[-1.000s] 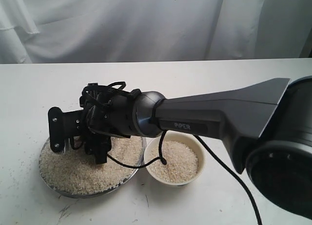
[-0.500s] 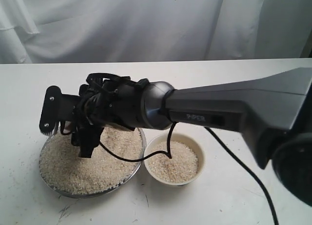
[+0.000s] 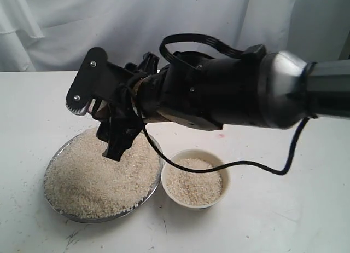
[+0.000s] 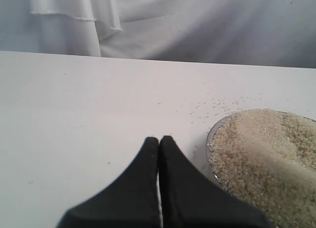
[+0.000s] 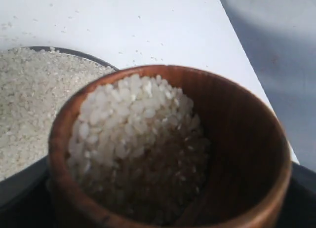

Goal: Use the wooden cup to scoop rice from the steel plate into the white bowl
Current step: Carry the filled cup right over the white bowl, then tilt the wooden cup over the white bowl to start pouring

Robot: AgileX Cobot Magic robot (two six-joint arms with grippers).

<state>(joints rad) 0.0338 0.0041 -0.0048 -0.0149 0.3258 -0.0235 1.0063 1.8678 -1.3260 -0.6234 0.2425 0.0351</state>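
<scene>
My right gripper (image 3: 101, 121) hangs above the steel plate (image 3: 54, 157), shut on the wooden cup (image 5: 237, 129). The right wrist view shows the cup tilted and partly filled with rice (image 5: 133, 119); in the exterior view the arm hides the cup. A broad heap of rice (image 3: 98, 176) covers the plate. Just right of the plate stands the white bowl (image 3: 224, 173), with rice (image 3: 194, 182) in it. My left gripper (image 4: 159, 139) is shut and empty, well above the table beside the plate's rim (image 4: 210, 139).
A black cable (image 3: 235, 164) droops from the right arm over the bowl's far rim. Loose grains (image 4: 217, 104) lie scattered on the white table near the plate. A white cloth (image 3: 164, 23) hangs behind the table's far edge.
The right arm has lifted up out of the rice heap and swung a little to the right, the cup coming up with it. The left gripper was already shut and has not moved.
</scene>
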